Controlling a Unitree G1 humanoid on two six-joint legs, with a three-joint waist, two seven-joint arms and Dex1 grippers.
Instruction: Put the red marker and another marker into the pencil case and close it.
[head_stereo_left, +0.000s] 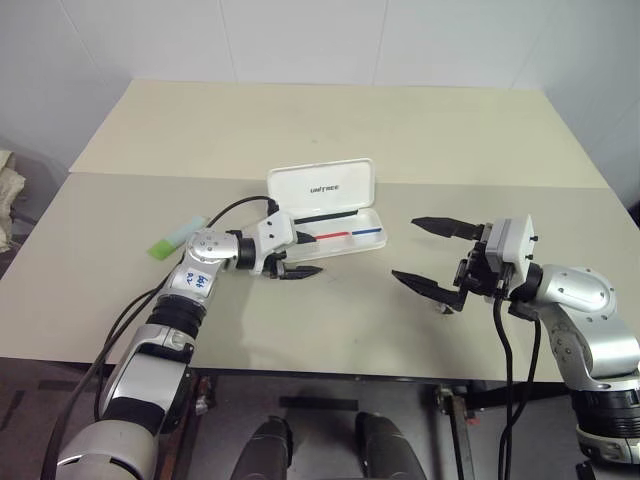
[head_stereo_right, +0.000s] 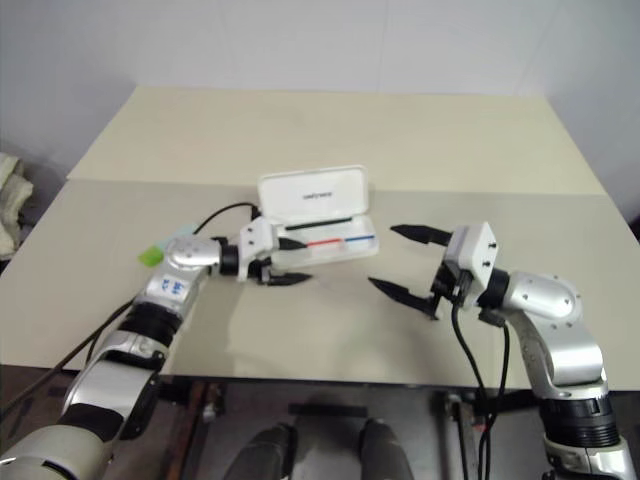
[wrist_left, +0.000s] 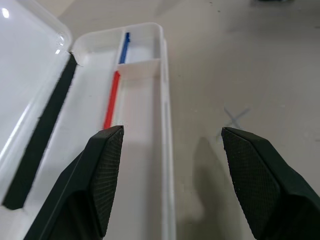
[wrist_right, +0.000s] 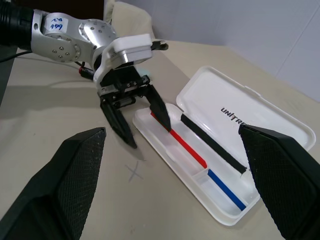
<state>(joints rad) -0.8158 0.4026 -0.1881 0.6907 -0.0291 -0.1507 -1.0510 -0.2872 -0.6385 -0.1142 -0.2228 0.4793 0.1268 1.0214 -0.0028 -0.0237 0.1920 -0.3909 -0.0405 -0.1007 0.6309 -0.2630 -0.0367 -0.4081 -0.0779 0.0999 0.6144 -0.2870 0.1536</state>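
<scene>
Pencil case (head_stereo_left: 325, 212) lies open on the surface, lid up; inside just a thin red strip, blue strip & longer black strip, no markers yet, so all steps left. Green marker (head_stereo_left: 176, 238) sits well apart from case, behind left end effector (wrist_right: 141, 119), whose fingers are apart, empty, straddling the case's front rim. Right end effector (head_stereo_left: 432, 254) wide apart, empty, beside case. Red marker: can't spot it.

mid-frame: white flat plastic pencil case (head_stereo_left: 330, 205), hinged lid up, thin red strip (head_stereo_left: 329, 236) and thin blue strip (head_stereo_left: 368, 231) in its tray. left of centre: left gripper (head_stereo_left: 297, 255), fingers spread at the case's near end. far left: light green chunky marker (head_stereo_left: 176, 238). right: right gripper (head_stereo_left: 433, 255), wide apart above beige table (head_stereo_left: 320, 330).
</scene>
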